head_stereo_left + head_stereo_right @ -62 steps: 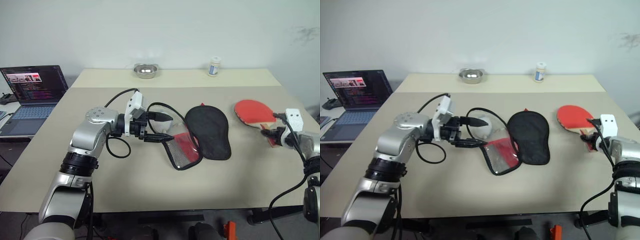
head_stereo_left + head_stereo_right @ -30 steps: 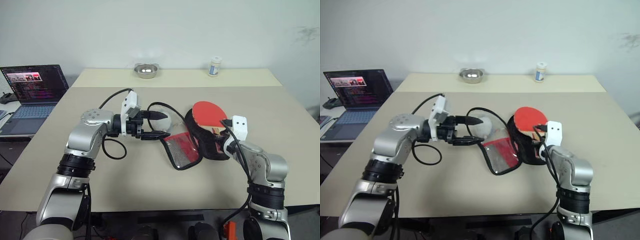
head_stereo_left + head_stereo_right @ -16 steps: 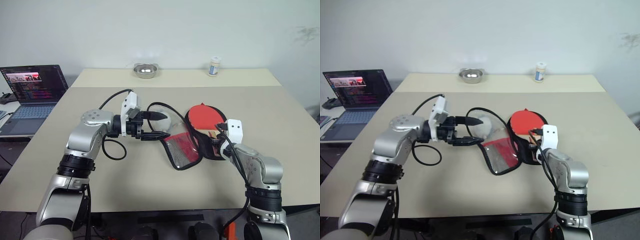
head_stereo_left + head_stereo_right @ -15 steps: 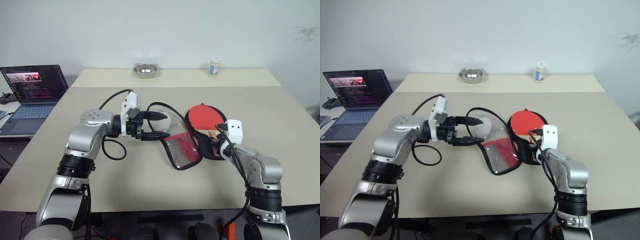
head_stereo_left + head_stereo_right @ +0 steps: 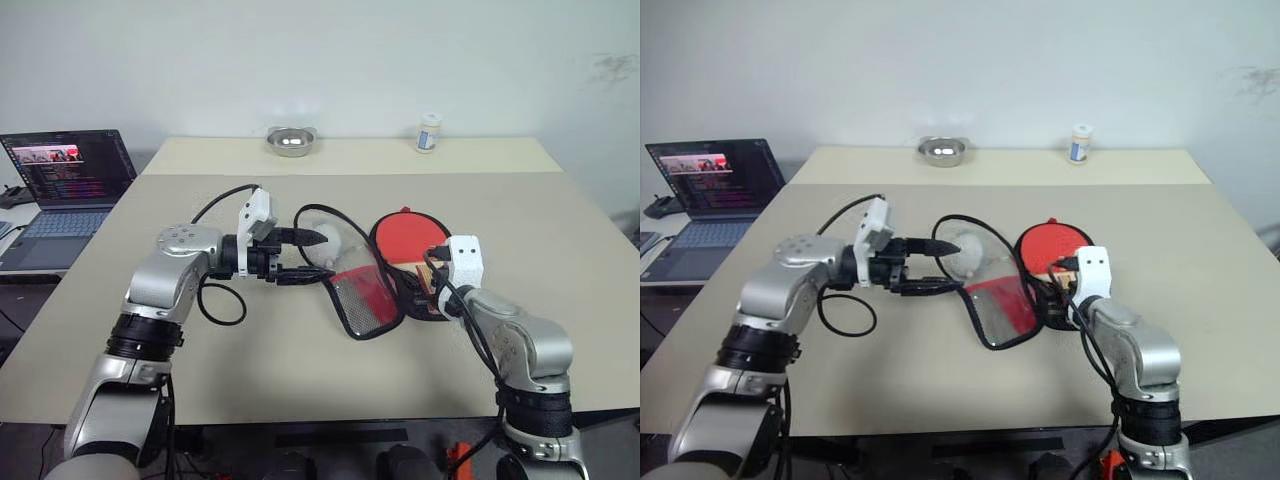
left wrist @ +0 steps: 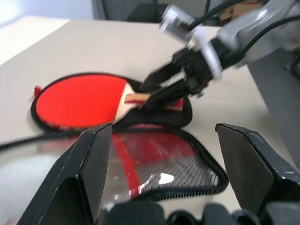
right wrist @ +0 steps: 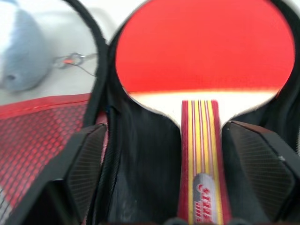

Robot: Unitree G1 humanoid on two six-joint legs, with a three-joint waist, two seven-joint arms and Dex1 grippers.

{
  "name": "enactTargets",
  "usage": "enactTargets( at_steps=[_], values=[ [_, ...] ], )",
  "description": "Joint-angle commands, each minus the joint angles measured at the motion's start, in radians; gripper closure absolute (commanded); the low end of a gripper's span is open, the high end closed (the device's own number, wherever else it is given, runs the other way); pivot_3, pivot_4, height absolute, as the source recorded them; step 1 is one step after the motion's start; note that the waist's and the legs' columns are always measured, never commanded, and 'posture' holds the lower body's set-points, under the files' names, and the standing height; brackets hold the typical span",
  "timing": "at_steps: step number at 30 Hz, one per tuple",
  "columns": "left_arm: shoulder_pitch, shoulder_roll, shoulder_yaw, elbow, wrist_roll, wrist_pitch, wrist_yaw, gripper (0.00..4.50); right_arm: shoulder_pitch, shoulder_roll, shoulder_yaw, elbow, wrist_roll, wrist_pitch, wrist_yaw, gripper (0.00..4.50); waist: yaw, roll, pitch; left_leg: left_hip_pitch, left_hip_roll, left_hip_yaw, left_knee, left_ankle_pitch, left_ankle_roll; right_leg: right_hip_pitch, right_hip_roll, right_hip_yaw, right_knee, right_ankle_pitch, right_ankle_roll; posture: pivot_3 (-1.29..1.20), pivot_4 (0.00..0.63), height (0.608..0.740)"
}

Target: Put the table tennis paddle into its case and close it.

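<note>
Both sets of jaws stand wide with nothing between them: from my seat the right gripper (image 7: 187, 201) straddles the striped handle of the paddle (image 7: 206, 51) without pinching it, and the left gripper (image 5: 300, 258) hovers at about 9 o'clock of the case (image 5: 365, 300). That paddle lies red face up on the black half of the opened case, head toward 12 o'clock, while the red mesh flap is folded out toward 7 o'clock. On the handle I can see a silver badge with red lettering, too blurred for me to read.
</note>
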Motion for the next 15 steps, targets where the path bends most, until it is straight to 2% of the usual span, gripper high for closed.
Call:
enactTargets(
  at_steps=[1,5,8,11,15],
  values=[
    [0.039,0.072,0.053,-0.047,0.006,0.014,0.011,0.67,0.009,-0.133,0.001,-0.207,0.131,0.012,0.186,0.04,-0.001,0.0,0.0,0.0,0.001,0.0,0.0,0.0,0.0,0.0,0.0,0.0,0.0,0.0,0.0,0.0,0.15,0.74],
    [0.096,0.13,0.057,-0.042,0.019,0.018,0.016,0.67,0.044,-0.329,-0.108,-0.298,0.272,0.011,0.373,0.04,0.002,-0.002,0.001,0.0,0.001,-0.001,-0.001,0.0,0.0,0.001,0.0,-0.001,-0.001,-0.002,0.002,0.0,0.15,0.74],
    [0.115,0.142,0.038,-0.009,0.048,-0.002,0.014,0.67,0.031,-0.429,-0.197,-0.31,0.368,0.015,0.456,0.04,0.004,-0.004,0.002,0.001,0.001,-0.001,0.0,0.0,0.0,0.002,0.0,-0.002,-0.002,-0.003,0.004,0.0,0.15,0.74],
    [0.116,0.137,0.003,0.055,0.109,-0.041,0.021,1.26,0.015,-0.526,-0.258,-0.301,0.445,0.013,0.521,0.0,0.006,-0.005,0.002,0.002,0.0,-0.001,0.0,0.0,0.0,0.003,-0.001,-0.002,-0.003,-0.003,0.004,0.0,0.15,0.74],
    [0.079,0.094,-0.039,0.15,0.172,-0.074,0.045,2.6,0.031,-0.59,-0.275,-0.287,0.474,-0.006,0.535,0.0,0.008,-0.007,0.003,0.001,0.001,-0.001,0.0,0.0,0.0,0.003,-0.001,-0.002,-0.003,-0.003,0.002,0.0,0.15,0.74]
  ],
)
